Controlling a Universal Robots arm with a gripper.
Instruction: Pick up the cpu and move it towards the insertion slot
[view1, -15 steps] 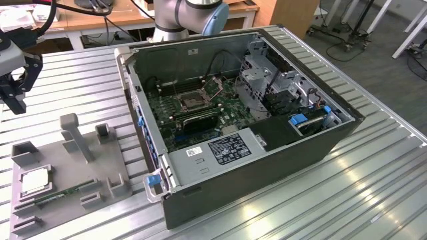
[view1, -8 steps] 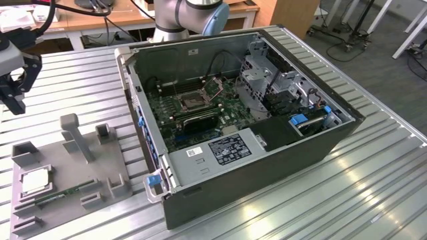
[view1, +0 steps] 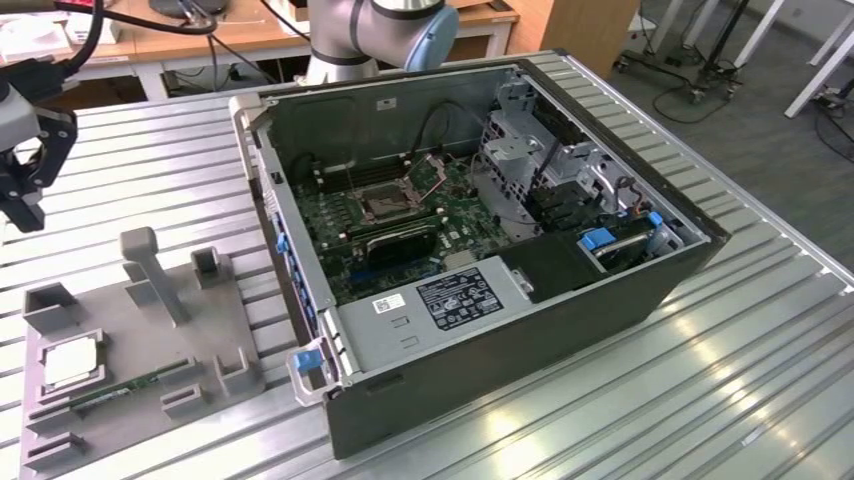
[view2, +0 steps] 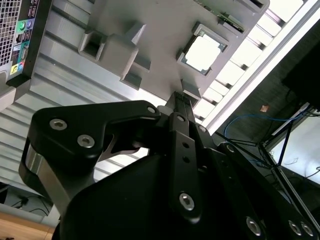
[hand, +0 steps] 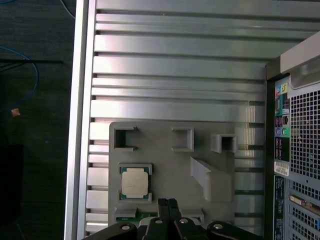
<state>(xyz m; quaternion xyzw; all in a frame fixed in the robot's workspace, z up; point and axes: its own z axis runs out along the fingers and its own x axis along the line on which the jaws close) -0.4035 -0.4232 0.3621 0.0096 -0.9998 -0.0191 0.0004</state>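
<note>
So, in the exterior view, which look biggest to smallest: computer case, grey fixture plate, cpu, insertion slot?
1. computer case
2. grey fixture plate
3. cpu and insertion slot: they look alike, so not ranked.

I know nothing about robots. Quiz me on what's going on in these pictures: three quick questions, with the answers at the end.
1. In the exterior view, the insertion slot sits inside the open computer case. Is that to the left or the right of the grey holder plate?
2. Where does the cpu lie? A) in the insertion slot B) in a square recess of the grey holder plate C) on top of the computer case
3. True or false: the gripper is holding the cpu.

Key: 1 right. 2 B. 3 false: the gripper is above the plate with nothing between its fingers.
</note>
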